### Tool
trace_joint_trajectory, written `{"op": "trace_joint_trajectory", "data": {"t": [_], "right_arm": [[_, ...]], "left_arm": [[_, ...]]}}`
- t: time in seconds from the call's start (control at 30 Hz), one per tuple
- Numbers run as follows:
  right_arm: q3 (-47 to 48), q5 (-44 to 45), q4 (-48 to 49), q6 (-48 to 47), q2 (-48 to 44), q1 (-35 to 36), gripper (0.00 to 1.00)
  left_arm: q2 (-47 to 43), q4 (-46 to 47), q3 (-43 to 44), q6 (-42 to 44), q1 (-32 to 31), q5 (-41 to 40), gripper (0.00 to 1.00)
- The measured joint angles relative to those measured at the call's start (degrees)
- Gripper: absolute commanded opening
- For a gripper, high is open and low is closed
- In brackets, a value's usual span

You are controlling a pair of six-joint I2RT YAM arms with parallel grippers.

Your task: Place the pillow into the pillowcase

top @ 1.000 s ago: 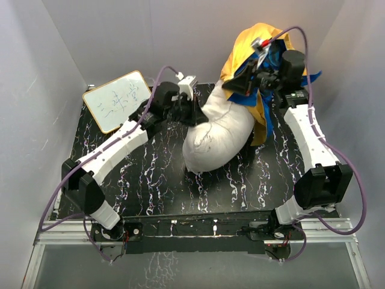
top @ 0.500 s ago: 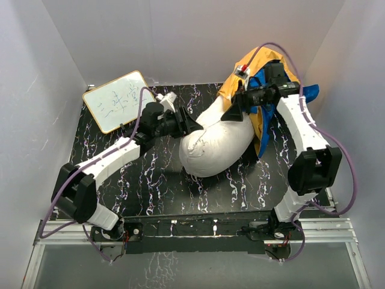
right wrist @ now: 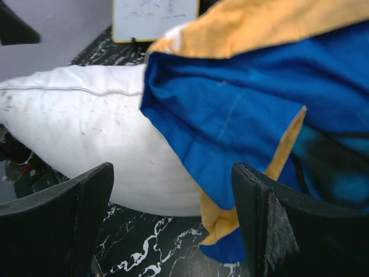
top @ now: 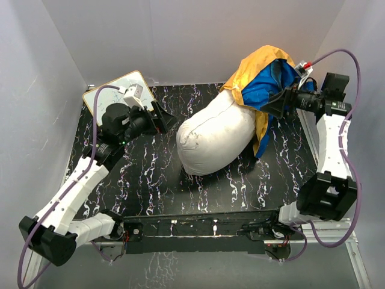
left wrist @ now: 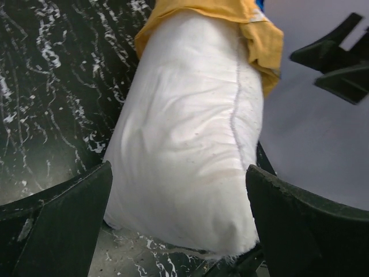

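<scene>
The pillow (top: pixel 216 141) lies slantwise on the black marbled surface (top: pixel 150 180), its far end tucked under the mouth of the pillowcase (top: pixel 267 78) and most of its white length bare. The pillowcase is bunched up at the far right, orange face upward and blue folds spilling over the pillow's end. The left end effector (top: pixel 167 118) stands spread and empty just left of the pillow. The right end effector (top: pixel 269 107) is spread beside the blue cloth, gripping nothing.
</scene>
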Motion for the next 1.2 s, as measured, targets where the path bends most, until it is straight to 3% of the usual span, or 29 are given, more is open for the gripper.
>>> {"op": "trace_joint_trajectory", "data": {"t": [0.27, 0.43, 0.5, 0.6, 0.63, 0.67, 0.7, 0.73, 0.77, 0.87, 1.03, 1.13, 1.2], "right_arm": [[-15.69, 14.10, 11.50, 5.38, -4.00, -0.33, 0.85], [-21.11, 16.15, 12.13, 5.42, -3.93, -0.33, 0.84], [-22.67, 16.00, 13.38, 6.43, -3.85, -0.33, 0.70], [-24.57, 15.37, 15.10, 8.09, -3.52, 0.02, 0.21], [-24.68, 15.10, 15.23, 8.37, -3.13, 0.35, 0.12], [-24.57, 14.58, 15.65, 8.79, -2.60, 0.72, 0.08], [-24.02, 14.01, 15.67, 9.09, -2.08, 1.33, 0.08], [-22.60, 13.31, 15.32, 9.51, -1.29, 2.16, 0.08], [-20.22, 12.46, 14.93, 9.79, -0.22, 3.08, 0.08], [-7.58, 9.40, 16.04, 12.87, 3.80, 6.36, 0.08], [13.03, 7.08, 35.65, 30.49, 8.24, 13.70, 0.08], [16.61, 5.73, 44.35, 37.09, 8.72, 19.56, 0.08], [14.69, 4.79, 45.64, 36.87, 8.20, 22.34, 0.15]], "left_arm": [[-5.33, 4.11, -3.52, 4.81, -1.95, 8.55, 0.96], [-0.28, -3.91, 2.58, 17.84, -14.08, 1.44, 0.97], [4.33, -6.21, 6.67, 21.75, -17.22, -0.76, 0.97], [11.56, -8.96, 11.50, 26.82, -18.47, -4.74, 0.97], [14.01, -9.92, 12.70, 28.57, -18.49, -6.14, 0.93], [15.72, -10.40, 13.40, 29.73, -18.47, -7.10, 0.84], [17.57, -10.75, 14.03, 30.95, -18.47, -8.17, 0.52], [19.32, -11.10, 14.56, 32.06, -18.40, -8.96, 0.10], [21.11, -11.23, 15.21, 33.05, -18.21, -9.64, 0.00], [24.83, -10.88, 18.08, 32.46, -17.40, -10.97, 0.00], [27.28, -6.32, 23.45, 24.06, -14.08, -8.83, 0.00], [27.26, -3.30, 24.81, 18.18, -11.50, -7.10, 0.00], [26.56, -1.73, 24.28, 14.97, -10.78, -6.16, 0.00]]}}
